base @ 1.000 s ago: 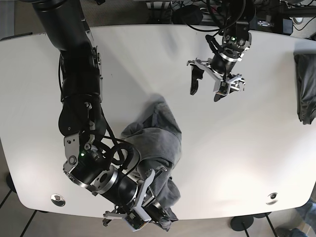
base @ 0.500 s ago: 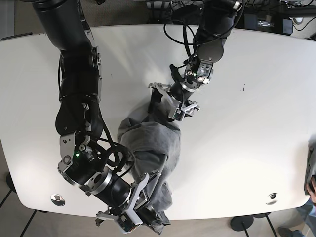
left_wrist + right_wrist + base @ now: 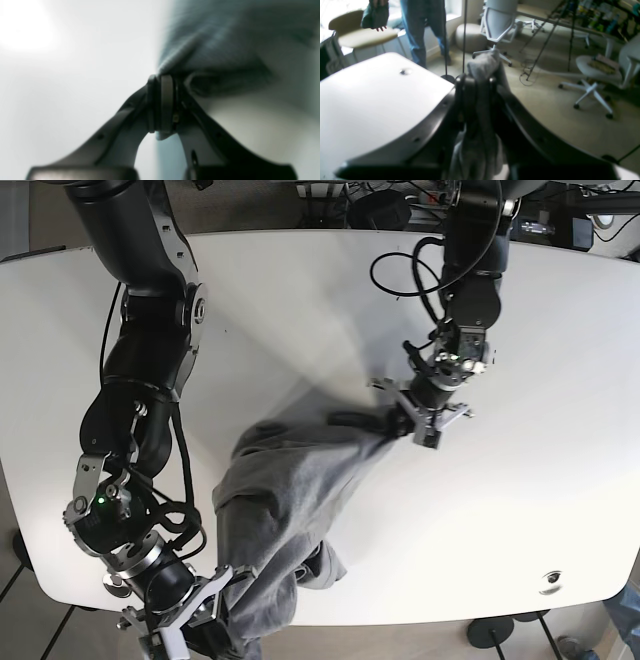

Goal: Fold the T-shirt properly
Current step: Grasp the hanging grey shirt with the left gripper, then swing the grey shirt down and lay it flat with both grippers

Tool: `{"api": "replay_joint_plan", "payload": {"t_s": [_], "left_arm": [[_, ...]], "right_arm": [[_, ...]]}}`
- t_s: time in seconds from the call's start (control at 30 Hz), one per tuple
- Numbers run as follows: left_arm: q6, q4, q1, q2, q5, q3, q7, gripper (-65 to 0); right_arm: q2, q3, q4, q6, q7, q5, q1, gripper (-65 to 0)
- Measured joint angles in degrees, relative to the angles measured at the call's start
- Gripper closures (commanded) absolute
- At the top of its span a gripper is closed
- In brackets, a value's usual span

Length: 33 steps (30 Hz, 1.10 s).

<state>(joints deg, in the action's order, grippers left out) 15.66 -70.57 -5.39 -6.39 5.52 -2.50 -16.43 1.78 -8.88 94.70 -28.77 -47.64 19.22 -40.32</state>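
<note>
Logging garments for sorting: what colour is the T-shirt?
Plain grey, crumpled cotton T-shirt, without visible pattern; clearest in the base view.

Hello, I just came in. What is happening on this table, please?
A two-armed robot is working on a grey T-shirt on the white table. The left gripper is shut on one end of the shirt, and the right gripper is shut on the other end at the table's near edge. The shirt is stretched between them, still bunched and not yet folded.
</note>
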Motion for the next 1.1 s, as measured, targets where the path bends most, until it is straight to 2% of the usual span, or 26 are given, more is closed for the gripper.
{"api": "replay_joint_plan", "payload": {"t_s": [0.07,0.13,0.27,0.33,0.47,0.6,0.7,0.73,0.83,1.1], "left_arm": [[0.9,-6.2,1.8,-1.2,-1.0,4.2,-4.4,0.0],[5.2,-11.6,1.9,-2.3,-0.9,7.0,-9.6,0.0],[7.8,-21.5,-4.5,-2.1,-0.6,15.0,-15.7,0.0],[9.1,-25.0,-8.7,-4.4,-0.8,17.6,-21.6,0.0],[9.7,-29.6,-21.0,-8.8,-0.7,17.6,-28.8,0.0],[9.9,-31.4,-38.1,-12.2,0.2,17.4,-34.8,0.0],[9.9,-32.3,-42.1,-13.6,0.5,17.4,-35.0,0.0],[10.3,-32.3,-41.9,-13.6,0.5,17.5,-35.1,0.0],[15.9,-32.2,-37.9,-13.1,0.5,17.9,-35.4,0.0],[24.1,-40.5,-8.0,-5.9,0.1,28.1,-35.3,0.0]], "right_arm": [[0.4,-2.8,-3.3,-0.22,-0.6,-0.1,-0.9,-3.0],[1.3,-4.6,-7.3,-0.35,0.0,0.3,-2.4,-3.0],[3.9,-6.2,-15.7,0.33,4.0,-0.6,-6.0,-3.0],[3.8,-6.4,-17.9,2.75,4.6,-0.9,-8.1,-3.0],[3.1,-5.7,-18.4,3.78,5.7,-0.3,-13.6,-3.0],[3.8,-6.1,-18.1,3.96,7.1,0.6,-19.2,-3.0],[3.5,-6.1,-17.7,3.91,7.1,1.2,-18.1,-3.0],[3.9,-6.0,-17.7,3.74,7.1,1.9,-16.5,-3.0],[5.0,-6.1,-15.4,4.00,6.6,1.2,-8.3,-3.0],[5.0,-6.2,-2.2,3.63,6.9,1.2,25.0,-2.9]]}}
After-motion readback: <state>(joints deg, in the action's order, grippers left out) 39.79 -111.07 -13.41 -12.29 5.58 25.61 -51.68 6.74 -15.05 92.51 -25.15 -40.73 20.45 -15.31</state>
